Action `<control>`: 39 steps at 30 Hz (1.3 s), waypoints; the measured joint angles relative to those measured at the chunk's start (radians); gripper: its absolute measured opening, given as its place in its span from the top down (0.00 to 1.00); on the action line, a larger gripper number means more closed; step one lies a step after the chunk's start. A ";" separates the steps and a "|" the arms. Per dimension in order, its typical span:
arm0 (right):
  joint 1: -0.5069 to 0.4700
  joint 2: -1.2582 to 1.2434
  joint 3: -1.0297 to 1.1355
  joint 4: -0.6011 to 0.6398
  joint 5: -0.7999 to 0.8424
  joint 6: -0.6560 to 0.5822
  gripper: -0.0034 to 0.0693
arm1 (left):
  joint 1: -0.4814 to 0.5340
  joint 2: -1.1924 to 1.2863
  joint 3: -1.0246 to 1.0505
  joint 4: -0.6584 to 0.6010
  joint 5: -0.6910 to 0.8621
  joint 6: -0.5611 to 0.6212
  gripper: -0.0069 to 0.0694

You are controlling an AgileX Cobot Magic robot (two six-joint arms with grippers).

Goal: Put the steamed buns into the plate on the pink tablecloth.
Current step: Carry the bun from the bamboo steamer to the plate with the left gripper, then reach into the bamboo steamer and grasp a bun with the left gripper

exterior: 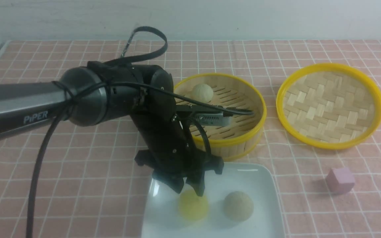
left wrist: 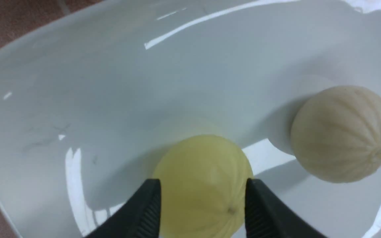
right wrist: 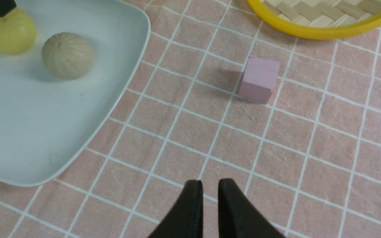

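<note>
Steamed buns (right wrist: 67, 55): two of three are on the plate (exterior: 260, 175), one is not.
- yellow bun (exterior: 193, 205) sits on the plate floor, on its left half. The left gripper (exterior: 190, 190) has just let it go and is leaving it. In the left wrist view both fingers (left wrist: 150, 205) are still at the bun's sides, but open, so it holds nothing.
- beige bun (exterior: 238, 205) is loose on the plate, just beside the yellow one on the right-edge side, with a small gap between them.
- third bun (exterior: 202, 93), also beige, lies inside the bamboo basket (exterior: 240, 138), against its far wall.

The plate lies at the near edge of the table, about mid-width, on the pink tablecloth (exterior: 78, 158). The basket is mid-table, just beyond the plate's far rim. The woven lid (exterior: 329, 105) lies flat toward the right edge, beside the basket and not touching it. The pink cube (exterior: 340, 180) sits alone on the cloth between the lid and the near edge, right of the plate.

The right gripper (right wrist: 210, 183) hangs over bare cloth near the cube. Its fingers are almost together, with only a thin slit between them and nothing held. It is out of frame in the front view.
</note>
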State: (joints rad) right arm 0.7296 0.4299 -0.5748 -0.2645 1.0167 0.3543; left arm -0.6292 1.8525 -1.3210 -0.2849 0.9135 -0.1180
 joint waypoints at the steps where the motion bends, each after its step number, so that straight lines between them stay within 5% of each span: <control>1: 0.000 0.000 0.000 -0.002 0.000 0.000 0.86 | 0.000 0.000 -0.024 0.000 0.019 0.000 0.37; 5: 0.000 0.000 0.000 -0.007 0.000 0.000 0.85 | -0.002 0.002 -0.142 0.041 0.052 -0.061 0.41; 11: 0.000 0.000 0.000 -0.007 0.000 0.000 0.84 | 0.025 0.088 -0.443 0.219 0.164 -0.177 0.84; 15: 0.000 0.000 0.000 -0.009 0.000 0.000 0.83 | 0.082 0.209 -0.683 0.227 0.189 -0.199 0.90; 18: 0.000 0.000 0.000 -0.009 -0.001 0.000 0.83 | 0.100 0.281 -0.795 0.229 0.188 -0.200 0.88; 22: 0.000 0.000 0.000 -0.009 -0.001 0.000 0.82 | 0.104 0.411 -0.962 0.244 0.187 -0.212 0.74; 28: 0.000 0.000 0.000 -0.009 -0.001 0.000 0.81 | 0.104 0.566 -1.033 0.338 0.042 -0.250 0.40; 31: 0.000 0.000 0.000 -0.009 -0.001 0.000 0.80 | 0.104 0.599 -1.033 0.361 -0.042 -0.272 0.37; 35: 0.000 0.000 0.000 -0.015 -0.014 0.001 0.80 | 0.104 0.628 -1.034 0.374 -0.063 -0.287 0.56; 36: 0.000 0.000 0.000 -0.024 -0.036 0.001 0.79 | 0.103 0.633 -1.034 0.375 -0.046 -0.289 0.74; 39: 0.000 0.000 0.000 -0.033 -0.074 0.001 0.79 | 0.104 0.622 -1.041 0.366 0.009 -0.279 0.86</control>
State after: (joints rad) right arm 0.7296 0.4299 -0.5748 -0.2978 0.9428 0.3551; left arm -0.5248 2.4748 -2.3624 0.0806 0.9227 -0.3974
